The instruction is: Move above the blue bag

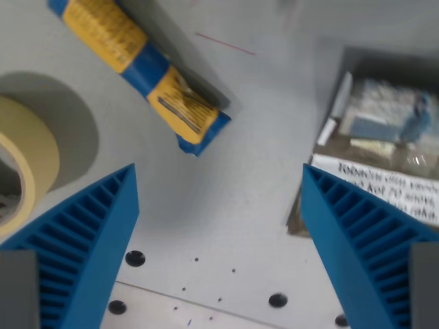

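Note:
The blue bag is a long blue packet with yellow labels. It lies slanted on the grey table in the upper left of the wrist view, its lower end near the middle. My gripper is open and empty, with its two blue ribbed fingers at the lower left and lower right. The gripper hovers over bare table below and to the right of the bag, not touching it.
A roll of cream tape sits at the left edge. A clear packet with a white printed label lies at the right. The table has several dark holes near the bottom and a thin red line at the top.

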`<state>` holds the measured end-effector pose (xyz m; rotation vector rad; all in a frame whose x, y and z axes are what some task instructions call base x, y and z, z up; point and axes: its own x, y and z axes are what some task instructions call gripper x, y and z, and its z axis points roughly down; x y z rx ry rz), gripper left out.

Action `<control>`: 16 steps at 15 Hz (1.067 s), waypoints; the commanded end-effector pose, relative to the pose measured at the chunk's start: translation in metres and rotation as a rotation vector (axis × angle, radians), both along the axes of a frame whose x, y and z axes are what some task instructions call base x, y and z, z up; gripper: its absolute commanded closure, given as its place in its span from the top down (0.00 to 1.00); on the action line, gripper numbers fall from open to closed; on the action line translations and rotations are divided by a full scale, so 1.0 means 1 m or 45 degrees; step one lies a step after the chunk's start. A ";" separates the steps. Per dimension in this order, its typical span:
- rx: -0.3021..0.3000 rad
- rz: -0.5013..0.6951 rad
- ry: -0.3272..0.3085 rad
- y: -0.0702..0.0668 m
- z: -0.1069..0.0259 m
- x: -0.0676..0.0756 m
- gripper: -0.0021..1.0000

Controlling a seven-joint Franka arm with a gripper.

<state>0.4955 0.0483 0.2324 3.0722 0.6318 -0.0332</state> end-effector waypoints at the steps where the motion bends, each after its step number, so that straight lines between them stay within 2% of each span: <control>1: 0.063 0.405 -0.074 0.007 -0.008 0.000 1.00; 7: 0.071 0.601 -0.084 0.024 -0.025 0.002 1.00; 16: 0.067 0.790 -0.075 0.046 -0.046 0.008 1.00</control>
